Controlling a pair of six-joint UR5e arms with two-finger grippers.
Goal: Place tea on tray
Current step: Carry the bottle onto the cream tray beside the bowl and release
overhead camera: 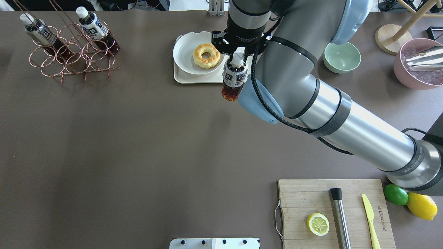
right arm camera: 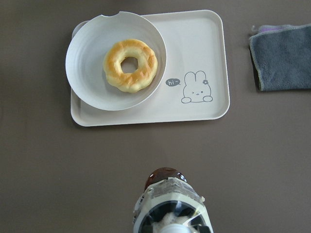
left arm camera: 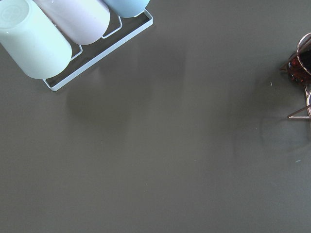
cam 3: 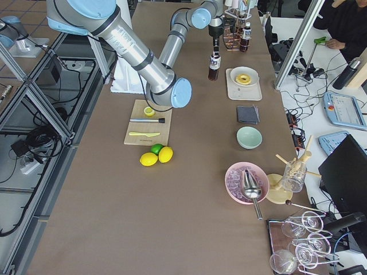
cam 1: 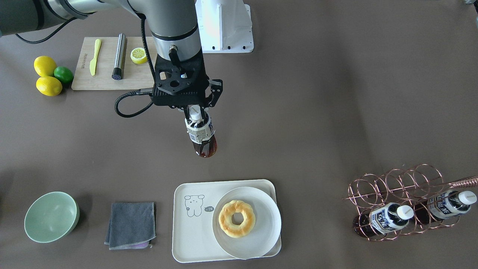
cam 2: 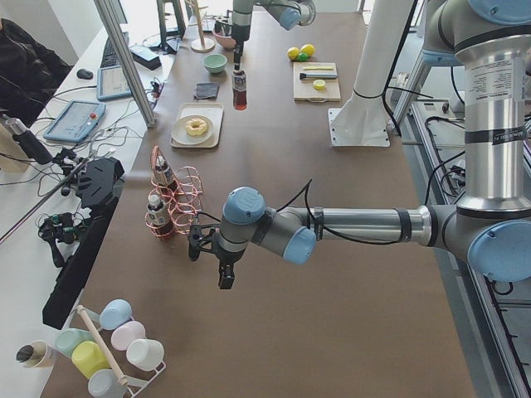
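My right gripper (cam 1: 195, 110) is shut on the white cap of the tea (cam 1: 201, 134), a small clear bottle of dark red-brown liquid with a white-and-navy label. The bottle hangs upright in the air above bare table, short of the cream tray (cam 1: 190, 228) with the rabbit drawing. In the right wrist view the tea (right arm camera: 167, 204) is at the bottom and the tray (right arm camera: 204, 58) lies beyond it. A white plate (cam 1: 261, 239) with a donut (cam 1: 236, 218) covers part of the tray. My left gripper (cam 2: 226, 278) hovers near the wire rack; I cannot tell whether it is open or shut.
A copper wire rack (cam 1: 396, 183) holds two look-alike bottles (cam 1: 388, 217). A grey cloth (cam 1: 130, 224) and a green bowl (cam 1: 51, 216) lie beside the tray. A wooden cutting board (cam 1: 108, 78) with a knife, a metal tube and a lemon half is near the robot, with lemons (cam 1: 44, 65) beside it.
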